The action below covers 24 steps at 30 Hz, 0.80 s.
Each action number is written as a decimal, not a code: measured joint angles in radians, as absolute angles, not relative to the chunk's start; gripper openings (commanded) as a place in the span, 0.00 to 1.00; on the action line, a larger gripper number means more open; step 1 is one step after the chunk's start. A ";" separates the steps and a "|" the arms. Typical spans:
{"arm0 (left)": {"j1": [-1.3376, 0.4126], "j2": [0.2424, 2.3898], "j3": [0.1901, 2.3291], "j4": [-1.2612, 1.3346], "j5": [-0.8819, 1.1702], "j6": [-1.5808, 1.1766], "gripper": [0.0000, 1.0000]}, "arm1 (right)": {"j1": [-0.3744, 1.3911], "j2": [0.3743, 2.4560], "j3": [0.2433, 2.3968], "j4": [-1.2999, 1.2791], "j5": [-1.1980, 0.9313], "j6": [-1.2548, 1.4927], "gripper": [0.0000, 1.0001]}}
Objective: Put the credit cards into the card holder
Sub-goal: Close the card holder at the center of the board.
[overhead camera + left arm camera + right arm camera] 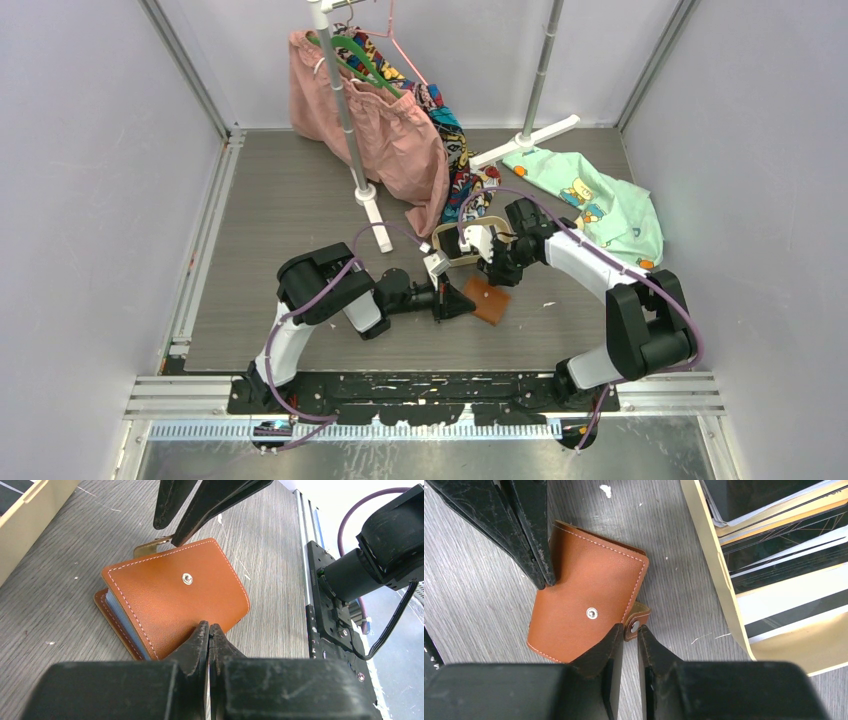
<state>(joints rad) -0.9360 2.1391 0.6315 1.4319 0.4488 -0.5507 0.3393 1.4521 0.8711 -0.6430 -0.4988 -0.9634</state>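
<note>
Right gripper (628, 635) narrowly astride card holder (584, 615) tab

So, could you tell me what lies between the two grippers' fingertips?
The closed card holder lies between them, clearest in the right wrist view: left gripper at one edge, right gripper at the snap tab.

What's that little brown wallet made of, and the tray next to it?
The card holder looks like smooth tan leather or an imitation: matte sheen, pale stitching along its edges, a small metal snap. The tray beside it has a thick, matte beige wall, perhaps plastic or painted wood; the look leaves that open.
</note>
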 measured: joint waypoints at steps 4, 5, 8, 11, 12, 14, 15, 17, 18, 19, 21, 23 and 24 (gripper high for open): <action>-0.936 2.139 0.632 1.432 0.449 -0.551 0.00 | 0.339 1.452 0.871 -0.642 -0.498 -0.960 0.17; -0.936 2.139 0.632 1.432 0.449 -0.551 0.00 | 0.339 1.452 0.871 -0.642 -0.498 -0.958 0.13; -0.936 2.139 0.632 1.432 0.449 -0.551 0.00 | 0.339 1.452 0.871 -0.640 -0.497 -0.955 0.03; -0.936 2.139 0.632 1.432 0.448 -0.551 0.00 | 0.339 1.452 0.871 -0.640 -0.497 -0.949 0.01; -0.936 2.139 0.632 1.432 0.448 -0.551 0.00 | 0.339 1.452 0.871 -0.640 -0.498 -0.949 0.01; -0.936 2.139 0.632 1.432 0.448 -0.551 0.00 | 0.339 1.452 0.871 -0.641 -0.498 -0.948 0.01; -0.936 2.139 0.632 1.432 0.448 -0.551 0.00 | 0.339 1.452 0.871 -0.643 -0.498 -0.948 0.01; -0.936 2.139 0.632 1.432 0.448 -0.551 0.00 | 0.339 1.452 0.872 -0.651 -0.504 -0.949 0.01; -0.936 2.139 0.632 1.432 0.447 -0.552 0.00 | 0.339 1.452 0.874 -0.659 -0.511 -0.950 0.01; -0.936 2.139 0.632 1.432 0.445 -0.554 0.00 | 0.339 1.452 0.876 -0.669 -0.521 -0.952 0.01; -0.936 2.139 0.632 1.431 0.443 -0.563 0.00 | 0.340 1.451 0.878 -0.682 -0.538 -0.955 0.01; -0.936 2.139 0.632 1.431 0.441 -0.570 0.00 | 0.342 1.447 0.879 -0.690 -0.547 -0.960 0.01; -0.936 2.139 0.632 1.431 0.441 -0.571 0.00 | 0.343 1.443 0.879 -0.692 -0.549 -0.962 0.01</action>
